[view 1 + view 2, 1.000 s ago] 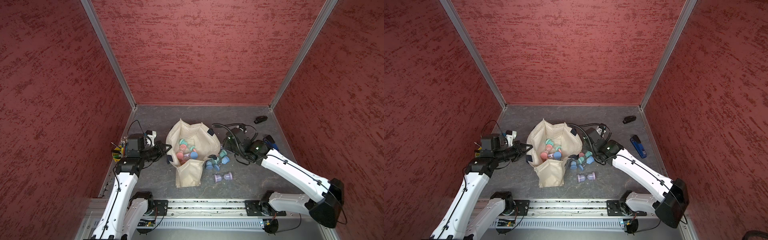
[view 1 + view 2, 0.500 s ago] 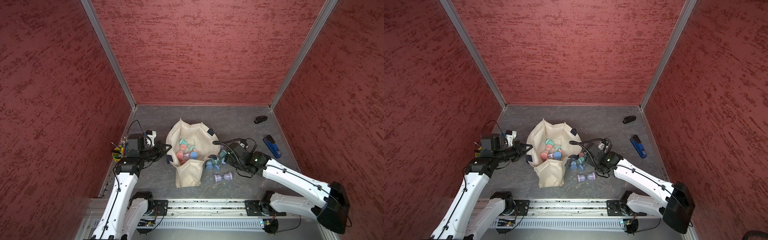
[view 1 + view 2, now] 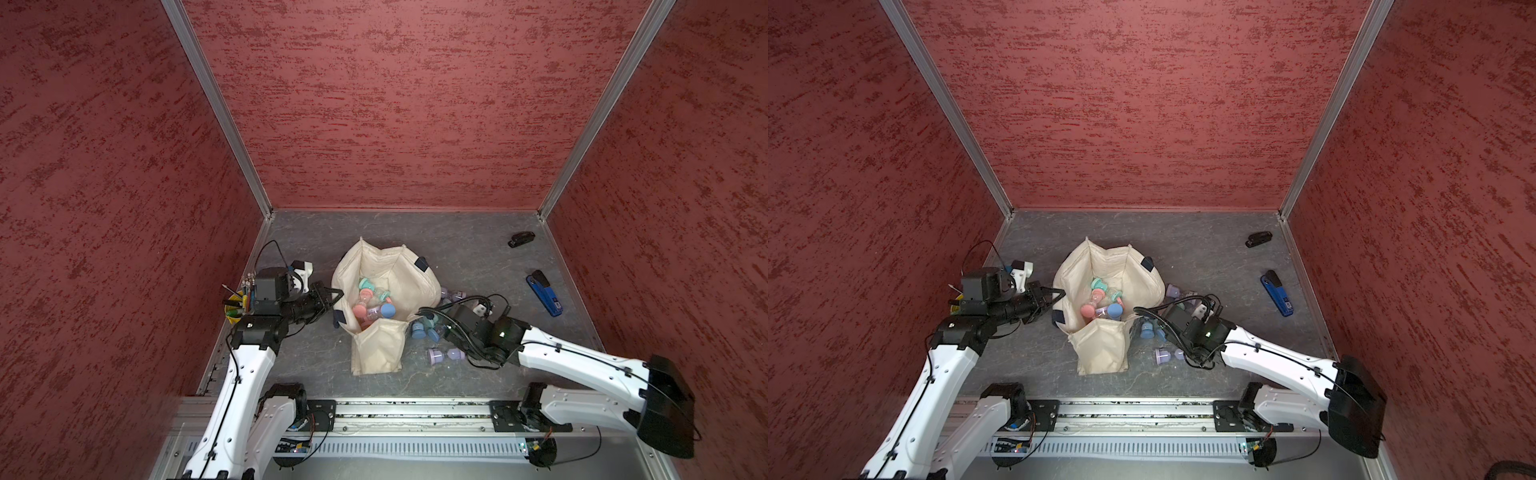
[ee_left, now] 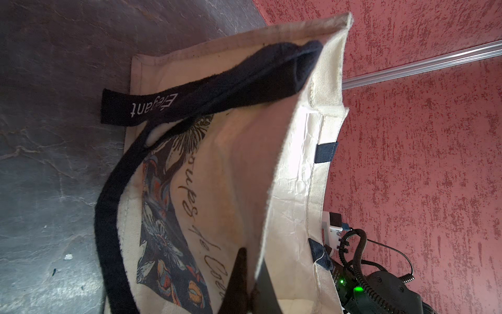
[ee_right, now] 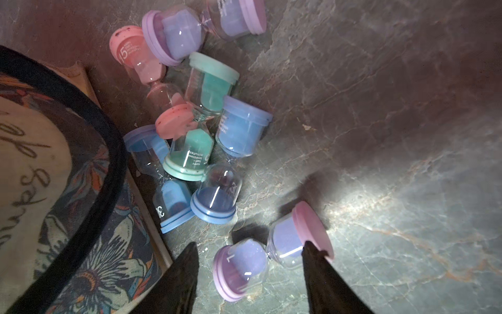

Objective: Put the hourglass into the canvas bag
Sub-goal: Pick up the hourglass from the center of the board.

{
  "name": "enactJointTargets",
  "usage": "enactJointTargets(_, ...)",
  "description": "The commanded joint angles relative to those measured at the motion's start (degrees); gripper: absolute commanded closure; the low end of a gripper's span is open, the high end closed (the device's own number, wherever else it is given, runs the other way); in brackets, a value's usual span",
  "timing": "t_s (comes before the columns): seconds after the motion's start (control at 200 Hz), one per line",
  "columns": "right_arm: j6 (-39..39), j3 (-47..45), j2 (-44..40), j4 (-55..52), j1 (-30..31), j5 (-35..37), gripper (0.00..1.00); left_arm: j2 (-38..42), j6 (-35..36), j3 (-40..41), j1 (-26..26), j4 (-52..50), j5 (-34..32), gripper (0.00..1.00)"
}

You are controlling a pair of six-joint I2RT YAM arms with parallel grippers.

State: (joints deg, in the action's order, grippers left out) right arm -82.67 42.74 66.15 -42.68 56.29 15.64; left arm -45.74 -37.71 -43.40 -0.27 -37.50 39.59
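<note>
The cream canvas bag (image 3: 386,266) (image 3: 1113,266) stands open mid-floor with several hourglasses (image 3: 372,303) inside. My left gripper (image 3: 334,296) (image 4: 254,271) is shut on the bag's left rim (image 4: 274,190), and the fabric edge runs between its fingers. A purple hourglass (image 3: 444,355) (image 5: 271,250) lies alone on the floor to the right of the bag's front pocket. My right gripper (image 5: 249,244) is open and straddles it. One fingertip (image 5: 308,246) touches its pink-purple cap; the other stands clear of it. Several more hourglasses (image 5: 206,136) (image 3: 426,328) lie piled against the bag.
A blue stapler (image 3: 544,293) and a small black stapler (image 3: 520,240) lie at the right back of the floor. A yellow cup of pens (image 3: 237,307) stands by the left wall behind my left wrist. The bag's dark strap (image 5: 108,163) lies close to the pile.
My right arm has swung from beside the bag's right rim toward the front and come down over the lone purple hourglass. The left arm and the bag have stayed still.
</note>
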Motion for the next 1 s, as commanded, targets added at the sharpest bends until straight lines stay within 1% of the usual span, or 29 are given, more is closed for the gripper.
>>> enactJointTargets(0.0, -4.78, -0.72, 0.23, 0.84, 1.05, 0.31, 0.37, 0.74, 0.25, -0.02, 0.41, 0.42, 0.31, 1.00)
enactJointTargets(0.25, -8.09, -2.89, -0.61, 1.14, 2.58, 0.20, 0.38, 0.74, 0.22, 0.22, 0.36, 0.67, 0.31, 1.00)
enactJointTargets(0.511, -7.98, -4.94, 1.56, 5.19, 2.68, -1.99, 0.38, 0.76, 0.20, 0.24, 0.36, 0.66, 0.31, 1.00)
enactJointTargets(0.751, -8.08, -4.72, 2.75, 4.97, 2.90, -2.98, 0.38, 0.76, 0.22, 0.68, 0.36, 0.92, 0.31, 1.00)
enactJointTargets(0.992, -8.58, -5.37, 4.12, 7.28, 3.21, -3.32, 0.38, 0.87, 0.10, 0.97, 0.37, 1.20, 0.40, 1.00)
